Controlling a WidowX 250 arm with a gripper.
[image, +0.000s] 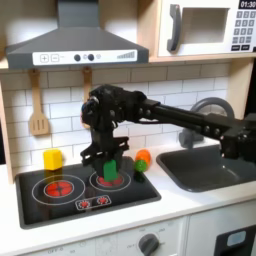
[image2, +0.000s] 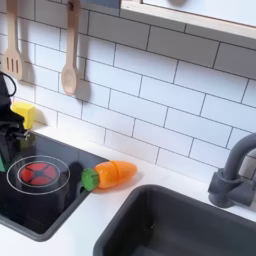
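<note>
In the first exterior view, a yellow block (image: 52, 158) stands at the far left, at the back of the stove (image: 45, 205), close to the tiled wall. It is out of the way there. A wooden spatula (image: 38, 112) hangs on the wall above it, so nothing on the stove can bump it.

Next comes the left burner (image: 58, 186) — red and bare, with free room on it.

Then the tool (image: 110, 158) points down over the right burner, holding a green thing (image: 110, 171) in the air. Its fingers reach down on both sides of the green thing and pinch it. The arm (image: 190, 118) comes in from the first exterior view's right, high over the sink.

A carrot (image: 142, 160) lies just right of the stove, near its edge. In the second exterior view the carrot (image2: 110, 175) lies on its side on the white surface (image2: 75, 240), its green end toward the stove and the sink rim close on the other side — a tight spot.

The sink (image: 205, 170) is last, with the tap (image: 200, 130) behind it. It sits deep, so things could drop in over its edge.
</note>
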